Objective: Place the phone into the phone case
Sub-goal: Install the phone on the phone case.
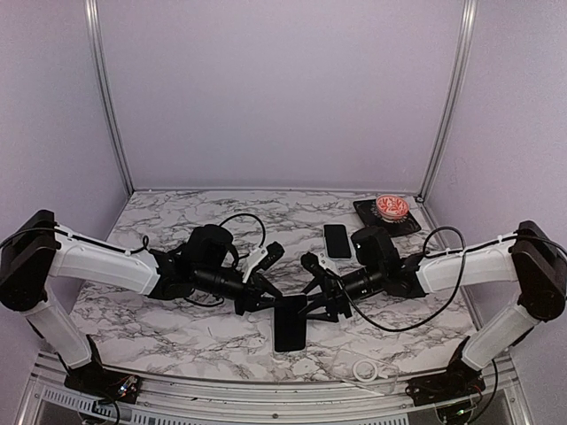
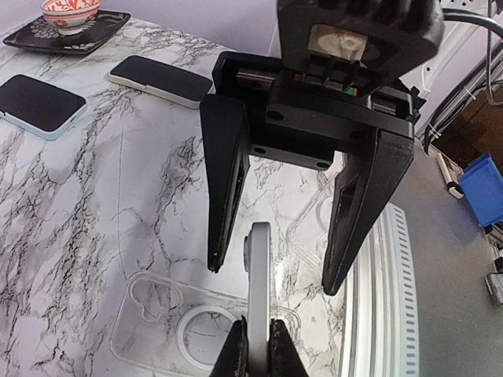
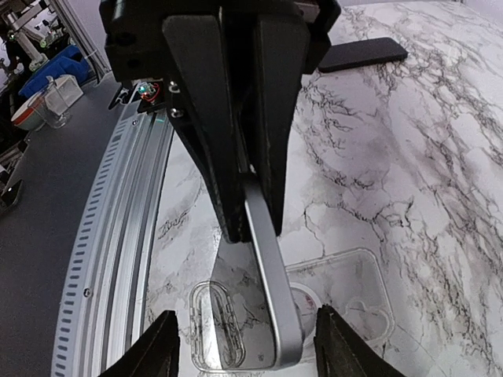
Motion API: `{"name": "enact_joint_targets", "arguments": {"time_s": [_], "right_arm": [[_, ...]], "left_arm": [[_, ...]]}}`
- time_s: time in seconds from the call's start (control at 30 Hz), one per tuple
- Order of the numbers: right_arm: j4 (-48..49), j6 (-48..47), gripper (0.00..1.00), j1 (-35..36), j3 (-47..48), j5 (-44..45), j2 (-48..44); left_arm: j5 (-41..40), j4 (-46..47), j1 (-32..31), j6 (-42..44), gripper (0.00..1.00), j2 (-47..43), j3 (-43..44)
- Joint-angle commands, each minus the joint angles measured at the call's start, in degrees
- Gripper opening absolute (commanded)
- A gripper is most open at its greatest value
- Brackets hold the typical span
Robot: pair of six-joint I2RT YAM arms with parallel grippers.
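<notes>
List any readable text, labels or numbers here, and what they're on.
No text can be read.
Pale sticker on the right gripper housing: too blurred to read.
The phone, clear case and bowl show no print.

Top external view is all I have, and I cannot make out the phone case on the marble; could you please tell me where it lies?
Observer: The left wrist view shows a clear phone case lying flat on the table, just below the phone.
Operator: Thank you. Which arm actually has the phone?
Observer: The left gripper is shut on it, one finger on each face; the right wrist view shows the phone edge-on.
Operator: And the right gripper, please?
Observer: The right gripper is open. Its jaws stand apart on either side of the phone and touch neither face.
</notes>
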Motion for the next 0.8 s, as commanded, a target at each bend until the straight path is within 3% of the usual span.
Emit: {"name": "enact_joint_targets", "arguments": {"time_s": [0.0,0.03,0.2,0.37,0.6,0.67,0.77], "right_arm": [[0.64,-0.85,0.52,-0.48,2.91,-1.48,0.92],[0.73,-0.49,0.50,-0.45,3.33,-2.28,1.66],[-1.87,-1.09,0.18,-0.46,5.30,-4.03,4.47],[-3.40,-2.01,0.02,-0.44,4.66,-6.39,3.94],[-4.39,-1.75,0.00,-0.48,4.95,-9.13,4.36],[-5.74,-1.88,0.00,-0.44,5.82,-9.44,5.09],[-10.17,-3.08,0.00,-0.46,8.02,-9.40,5.71]], "left_arm": [[-2.43,-5.16,-0.48,1.95,0.00,4.08,-1.31],[-2.50,-5.16,-0.48,2.07,0.00,4.02,-1.29],[-3.25,-5.16,-0.39,2.42,0.00,3.74,-2.13],[-4.70,-5.16,-0.39,2.13,0.03,3.77,-2.25],[-3.35,-5.24,-0.02,1.03,0.46,-2.07,-1.77],[-3.79,-5.33,0.48,1.26,0.51,-4.28,-2.38],[-4.35,-5.90,1.45,1.97,0.51,-7.57,-3.68]]}}
